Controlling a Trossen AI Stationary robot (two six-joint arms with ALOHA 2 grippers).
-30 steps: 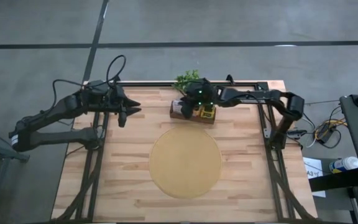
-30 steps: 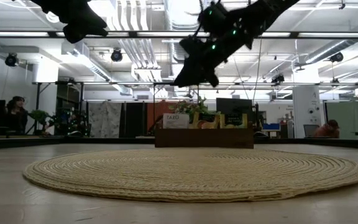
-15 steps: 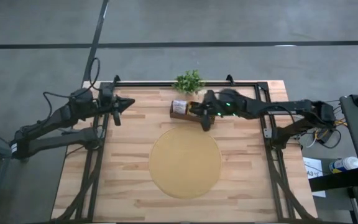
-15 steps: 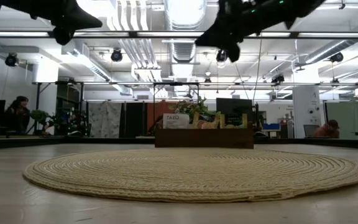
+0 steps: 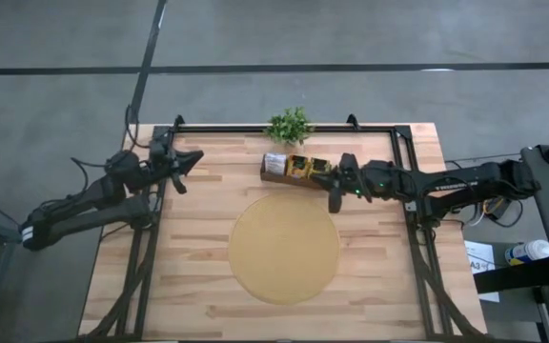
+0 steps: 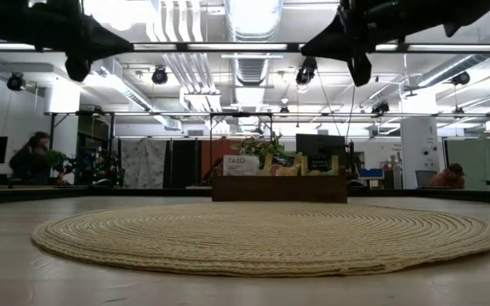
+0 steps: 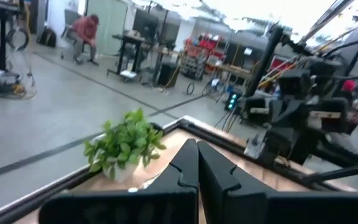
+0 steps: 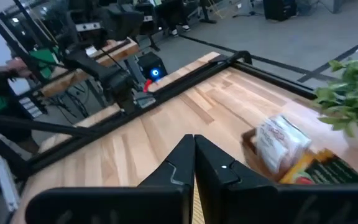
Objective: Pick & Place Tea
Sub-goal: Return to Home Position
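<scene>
High view puts the right gripper, fingers pressed together and empty, just beside the wooden organizer; swinging low could knock it. Left gripper, likewise pressed together, hangs well apart.

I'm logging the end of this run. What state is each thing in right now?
left gripper: shut, empty, raised over the table's left side.
right gripper: shut, empty, raised near the organizer's right end.
wooden organizer: upright, holding packets.
tea packets: standing in the organizer.
round mat: lying flat, bare.
plant: upright.
</scene>
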